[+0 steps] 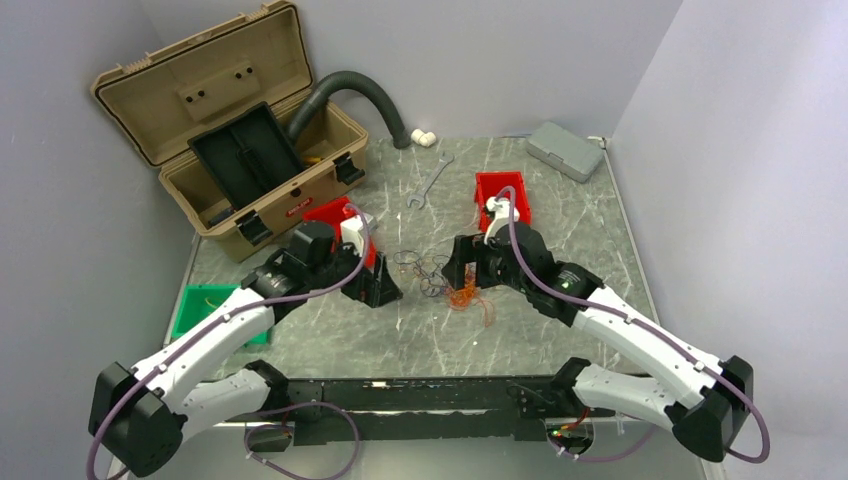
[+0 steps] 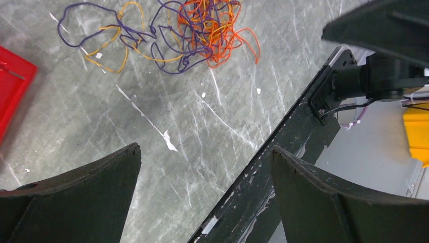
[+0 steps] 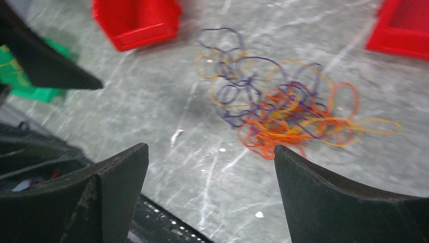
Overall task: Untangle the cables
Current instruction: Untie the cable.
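The cables (image 1: 440, 280) lie as a small loose tangle of thin orange, yellow and dark purple wires on the marble table, between my two grippers. In the left wrist view the cables (image 2: 192, 30) lie far ahead of my left gripper (image 2: 205, 148), which is open and empty over bare table near the front rail. In the right wrist view the cables (image 3: 283, 111) spread just beyond my right gripper (image 3: 210, 148), also open with nothing between its fingers; the orange strands end close to the right fingertip. From above, the left gripper (image 1: 385, 290) sits left of the tangle and the right gripper (image 1: 458, 272) at its right edge.
An open tan toolbox (image 1: 230, 130) and a grey hose (image 1: 350, 90) stand at the back left. A wrench (image 1: 430, 180), two red bins (image 1: 503, 195) (image 1: 335, 215), a green bin (image 1: 205, 305) and a grey case (image 1: 565, 150) ring the tangle.
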Robot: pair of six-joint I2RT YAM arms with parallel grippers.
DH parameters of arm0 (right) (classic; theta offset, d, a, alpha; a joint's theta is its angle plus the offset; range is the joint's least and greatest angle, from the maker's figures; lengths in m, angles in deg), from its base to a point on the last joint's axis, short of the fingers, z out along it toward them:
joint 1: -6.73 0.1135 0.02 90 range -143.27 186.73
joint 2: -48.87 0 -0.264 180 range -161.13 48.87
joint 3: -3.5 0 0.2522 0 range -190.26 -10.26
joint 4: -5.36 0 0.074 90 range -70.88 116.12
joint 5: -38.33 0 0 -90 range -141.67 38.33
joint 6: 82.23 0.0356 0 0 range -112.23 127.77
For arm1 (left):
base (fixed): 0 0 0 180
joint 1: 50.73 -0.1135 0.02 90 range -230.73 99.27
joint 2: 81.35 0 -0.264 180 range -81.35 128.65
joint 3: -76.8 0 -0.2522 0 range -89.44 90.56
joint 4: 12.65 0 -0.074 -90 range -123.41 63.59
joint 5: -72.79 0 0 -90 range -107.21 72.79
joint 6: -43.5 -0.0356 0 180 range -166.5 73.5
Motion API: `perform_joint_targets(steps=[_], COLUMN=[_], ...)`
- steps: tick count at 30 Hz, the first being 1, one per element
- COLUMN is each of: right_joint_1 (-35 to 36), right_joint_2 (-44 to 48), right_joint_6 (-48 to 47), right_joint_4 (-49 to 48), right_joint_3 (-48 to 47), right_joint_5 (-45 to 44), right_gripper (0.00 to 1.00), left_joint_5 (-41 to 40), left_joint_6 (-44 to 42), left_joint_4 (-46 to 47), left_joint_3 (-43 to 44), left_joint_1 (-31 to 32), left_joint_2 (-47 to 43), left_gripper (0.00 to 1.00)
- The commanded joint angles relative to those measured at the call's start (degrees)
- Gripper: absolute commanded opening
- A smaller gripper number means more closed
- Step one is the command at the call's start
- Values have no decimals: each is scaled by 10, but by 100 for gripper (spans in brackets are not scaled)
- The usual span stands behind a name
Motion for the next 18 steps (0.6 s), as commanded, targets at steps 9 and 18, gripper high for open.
perform_joint_targets(steps=[9, 18], right_joint_1=[-188, -185], right_joint_2=[36, -46], right_joint_6=[31, -14], right_joint_4=[-35, -106], right_joint_3=[144, 153], right_joint_5=[73, 79], right_gripper=[94, 85], left_joint_5=[-61, -68], left_joint_6=[14, 35], left_joint_4=[61, 116], left_joint_3=[55, 117], left_joint_1=[95, 112], left_joint_2=[121, 277], left_gripper=[99, 98])
